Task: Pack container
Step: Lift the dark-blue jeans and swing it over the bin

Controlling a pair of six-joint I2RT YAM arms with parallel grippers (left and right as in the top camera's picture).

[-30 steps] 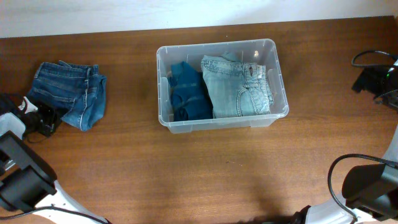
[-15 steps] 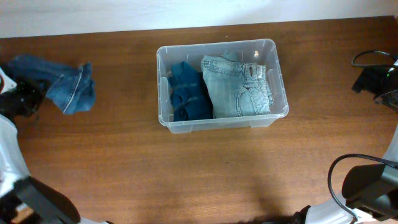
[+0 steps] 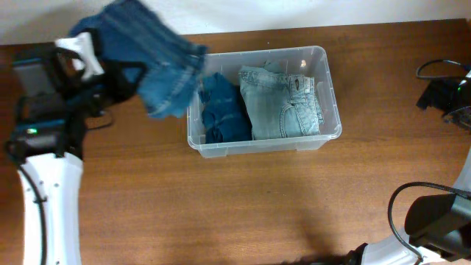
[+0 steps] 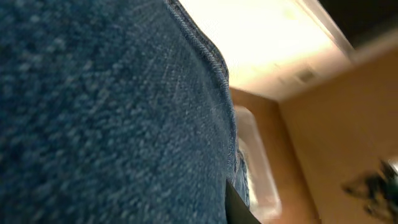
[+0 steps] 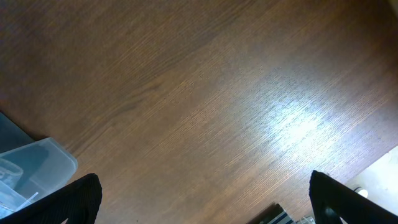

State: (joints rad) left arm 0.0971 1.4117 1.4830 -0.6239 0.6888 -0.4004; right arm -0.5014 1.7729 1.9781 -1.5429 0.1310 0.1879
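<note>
1. Overhead view — denim shorts hang from the left gripper, up off the counter, and their lower edge overlaps the left rim of the container. The gripper has hold of the cloth, its fingers nearly closed on it.
2. The container stands on the counter at mid-table, towards the far edge. Inside it, a dark teal garment lies along the left side and folded light blue jeans fill the right side, the two touching.
3. The right arm sits at the far right edge, well apart from the container.
4. Left wrist view — blue denim fills most of the frame, its stitched hem running down the middle. Past that hem a part of the clear container shows, with the brown counter beside it.
5. Right wrist view — the right gripper is spread wide, with one dark fingertip at the lower left, the other at the lower right and nothing between them.
6. Bare counter with a bright glare patch lies under it. One rounded corner of the container shows at the left edge, beside the left fingertip.
</note>
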